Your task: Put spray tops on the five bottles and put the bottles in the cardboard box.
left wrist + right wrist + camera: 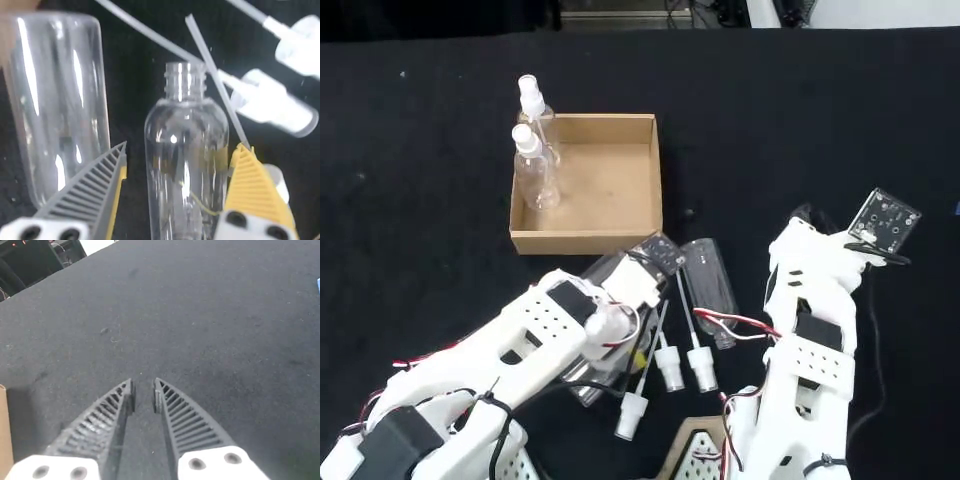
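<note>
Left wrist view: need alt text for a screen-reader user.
The left hand, open, straddles an uncapped clear bottle lying on the black table. A second clear bottle lies beside it, with loose spray tops past its neck.

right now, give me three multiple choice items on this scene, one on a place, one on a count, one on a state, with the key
1. Where do the two capped bottles stand?
A) inside the cardboard box
B) lying outside it
C) in the right gripper

2. How many loose spray tops lie on the table?
A) one
B) three
C) five

3. The bottle between the fingers of the left gripper is:
A) capped
B) uncapped
C) standing in the box

Key: 1 A, both stand upright along one wall of the box; 2 B, three lie by the arms; 3 B, its threaded neck is bare.
</note>
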{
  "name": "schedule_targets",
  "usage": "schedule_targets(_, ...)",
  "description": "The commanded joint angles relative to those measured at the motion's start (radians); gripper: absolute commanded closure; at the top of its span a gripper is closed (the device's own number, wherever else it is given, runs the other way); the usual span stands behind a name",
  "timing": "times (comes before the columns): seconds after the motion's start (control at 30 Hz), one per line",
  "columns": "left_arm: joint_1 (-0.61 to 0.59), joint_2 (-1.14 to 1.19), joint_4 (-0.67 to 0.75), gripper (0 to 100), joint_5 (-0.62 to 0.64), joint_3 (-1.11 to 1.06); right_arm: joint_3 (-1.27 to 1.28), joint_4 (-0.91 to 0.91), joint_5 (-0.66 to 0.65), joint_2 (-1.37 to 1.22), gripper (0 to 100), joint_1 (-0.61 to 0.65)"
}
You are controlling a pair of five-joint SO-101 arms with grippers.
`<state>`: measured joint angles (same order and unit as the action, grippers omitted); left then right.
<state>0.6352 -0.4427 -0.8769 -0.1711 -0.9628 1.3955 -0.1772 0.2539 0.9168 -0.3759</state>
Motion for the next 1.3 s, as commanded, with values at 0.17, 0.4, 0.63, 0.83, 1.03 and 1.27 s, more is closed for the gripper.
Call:
schedule_targets(0.17,0.002,0.014,0.072,70,-0.005,0.056,-0.073,0.026,0.003,0.016,95.2,0.008)
schedule_targets(0.4,0.004,0.133,0.13,70,-0.003,0.071,-0.073,0.026,0.003,0.016,95.2,0.008)
schedule_targets(0.63,0.005,0.133,0.126,70,-0.005,0.062,-0.073,0.026,0.003,0.016,95.2,0.008)
schedule_targets(0.83,0.007,0.133,0.124,83,-0.005,0.064,-0.073,0.026,0.003,0.016,95.2,0.008)
schedule_targets(1.03,0.007,0.133,0.015,88,-0.006,0.122,-0.073,0.026,0.003,0.016,95.2,0.008)
schedule_targets(1.27,-0.008,0.144,-0.204,88,-0.008,0.268,-0.073,0.026,0.003,0.016,95.2,0.008)
